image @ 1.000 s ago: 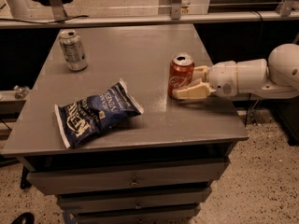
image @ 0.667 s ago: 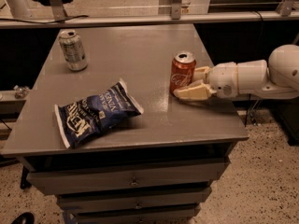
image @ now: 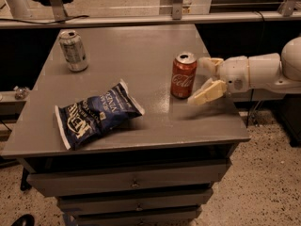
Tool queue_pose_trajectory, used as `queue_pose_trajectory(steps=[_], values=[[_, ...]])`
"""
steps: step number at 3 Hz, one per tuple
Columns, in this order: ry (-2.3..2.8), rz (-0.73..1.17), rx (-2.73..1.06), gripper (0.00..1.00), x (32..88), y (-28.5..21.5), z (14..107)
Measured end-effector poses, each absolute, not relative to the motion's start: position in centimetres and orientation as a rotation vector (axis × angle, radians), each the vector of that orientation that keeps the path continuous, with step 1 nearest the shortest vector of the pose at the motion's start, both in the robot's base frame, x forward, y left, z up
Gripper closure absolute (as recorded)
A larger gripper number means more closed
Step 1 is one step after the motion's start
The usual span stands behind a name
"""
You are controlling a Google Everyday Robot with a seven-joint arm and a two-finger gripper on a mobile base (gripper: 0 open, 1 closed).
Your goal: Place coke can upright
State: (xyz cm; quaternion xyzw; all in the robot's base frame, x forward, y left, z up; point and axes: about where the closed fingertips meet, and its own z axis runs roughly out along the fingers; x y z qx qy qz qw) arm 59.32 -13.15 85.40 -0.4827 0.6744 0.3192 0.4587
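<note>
The coke can [image: 183,75] is red-orange with white script and a silver top. It stands upright on the grey table [image: 141,121], right of the middle. My gripper [image: 203,80] reaches in from the right, just to the right of the can. Its pale fingers [image: 207,92] are spread open and no longer touch the can. The can stands free.
A silver-grey can [image: 73,50] stands upright at the table's far left. A dark blue chip bag [image: 96,113] lies at the front left. The table's right edge runs under my arm [image: 263,69]. Drawers sit below the tabletop.
My gripper has drawn back to the right, away from the coke can, which stays standing where it was.
</note>
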Motion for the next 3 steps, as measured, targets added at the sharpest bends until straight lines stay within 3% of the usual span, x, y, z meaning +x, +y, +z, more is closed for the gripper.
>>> queue_pose_trajectory(steps=[2, 3], values=[[1.648, 0.69, -1.155, 0.0, 59.3, -20.2, 90.8], [1.641, 0.681, -1.156, 0.0, 59.3, -20.4, 91.3]])
